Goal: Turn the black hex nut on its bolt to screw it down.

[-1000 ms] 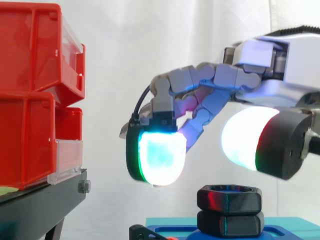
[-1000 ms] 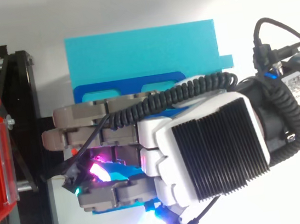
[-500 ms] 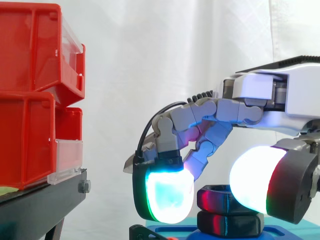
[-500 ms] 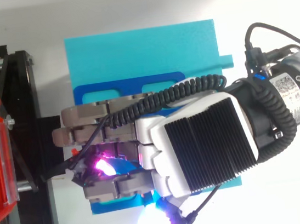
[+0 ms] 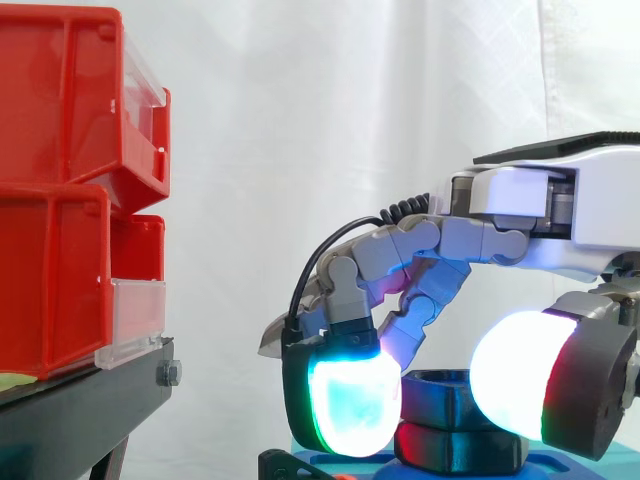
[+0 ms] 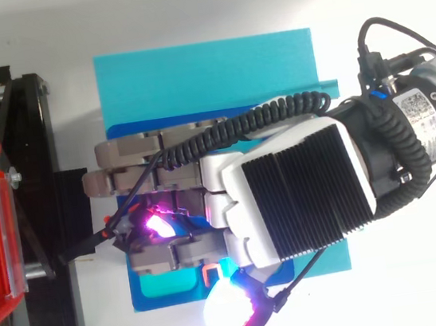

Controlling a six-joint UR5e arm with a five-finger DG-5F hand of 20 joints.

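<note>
Two black hex nuts are stacked on a bolt at the bottom of the side view: the upper black hex nut sits on a second nut. They stand on a blue fixture on a teal plate. My hand reaches in from the right and sits low over the nuts, level with the upper one. From above, the hand covers the nuts.
Red bins on a black stand are at the left, a short way from the hand. From above, the stand borders the teal plate's left edge. A white curtain hangs behind.
The hand has come down from above the nuts to the level of the upper nut and shifted slightly to the right.
</note>
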